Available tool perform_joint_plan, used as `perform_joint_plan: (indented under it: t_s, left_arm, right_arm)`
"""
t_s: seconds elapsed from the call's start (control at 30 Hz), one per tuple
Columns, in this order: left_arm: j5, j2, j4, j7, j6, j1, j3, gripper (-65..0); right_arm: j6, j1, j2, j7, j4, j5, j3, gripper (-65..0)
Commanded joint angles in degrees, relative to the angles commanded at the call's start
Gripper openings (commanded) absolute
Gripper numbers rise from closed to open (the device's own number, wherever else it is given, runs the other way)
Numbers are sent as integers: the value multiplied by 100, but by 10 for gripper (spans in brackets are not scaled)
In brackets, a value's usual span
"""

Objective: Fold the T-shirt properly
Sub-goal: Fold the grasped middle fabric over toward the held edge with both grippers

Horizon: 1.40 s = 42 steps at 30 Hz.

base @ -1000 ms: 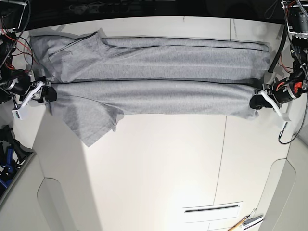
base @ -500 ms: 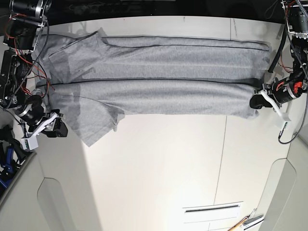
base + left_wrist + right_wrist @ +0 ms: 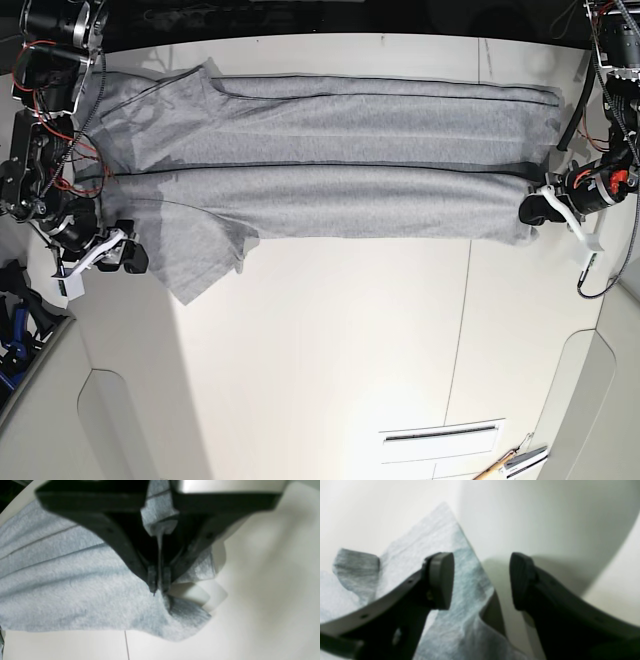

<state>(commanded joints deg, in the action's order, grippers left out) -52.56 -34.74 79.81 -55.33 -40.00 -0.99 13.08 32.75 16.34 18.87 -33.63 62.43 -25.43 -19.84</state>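
Left pincer: the left gripper (image 3: 159,585) is clenching its black jaws on a thin fold of the heather light-grey cotton T-shirt (image 3: 330,160), a sliver of cloth running up between the pads; in the base view it (image 3: 540,208) is sitting at the shirt's hem-end corner.
Why it is holding: judging by the flat, taut lie of the cloth, it is pinning that corner so the folded strip is not sliding while the other arm works.
Right pincer: the right gripper (image 3: 481,580) is hanging released, its two dark pads well apart with nothing between them; in the base view it (image 3: 118,256) is hovering just beside the shirt's loose sleeve.
Why it is open: it appears to be lining up on the sleeve flap, the part not yet tucked in.
T-shirt: it is lying plain side up along the far side of the white table (image 3: 330,370), both long edges already folded toward the middle, a dark seam running between the two bands.
Sleeve: the near sleeve (image 3: 195,262) is sticking out of the shirt's near edge at the collar end, spoiling the rectangle.
Step in hand: probably taking that sleeve and folding it inward.
Risk: a shallow pinch could be lifting only the top layer.
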Motion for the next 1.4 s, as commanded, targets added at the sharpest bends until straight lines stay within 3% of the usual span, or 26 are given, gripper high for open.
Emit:
perform_joint_plan:
  t_s: [0.23, 0.47, 0.6, 0.8, 0.93, 1.1, 1.17, 1.4]
  left_arm:
    - [2, 0, 0, -4, 0, -2, 0, -650]
    - [4, -2, 0, -22, 0, 0, 0, -650]
    - [2, 0, 0, -22, 0, -2, 0, -650]
    - [4, -2, 0, -68, 0, -2, 0, -650]
    - [0, -2, 0, -63, 0, 0, 0, -650]
    - [-4, -2, 0, -68, 0, 0, 0, -650]
    - [-2, -2, 0, -70, 0, -2, 0, -650]
    - [-70, -2, 0, -63, 0, 0, 0, -650]
  right_arm:
    - [-4, 48, 2, -90, 61, 20, -2, -303]
    - [-181, 234, 2, -179, 212, 245, 149, -303]
    - [-619, 669, 2, -363, 212, 638, 610, -303]
    - [-1032, 966, 0, -389, 166, 859, 1762, -303]
    - [-1051, 981, 2, -328, -22, 855, 2238, -303]
    - [-1069, 986, 17, -328, -181, 1016, 2243, -303]
    - [-1161, 988, 20, -330, -249, 1088, 2243, -303]
    - [-1145, 997, 17, -352, -584, 1128, 2243, -303]
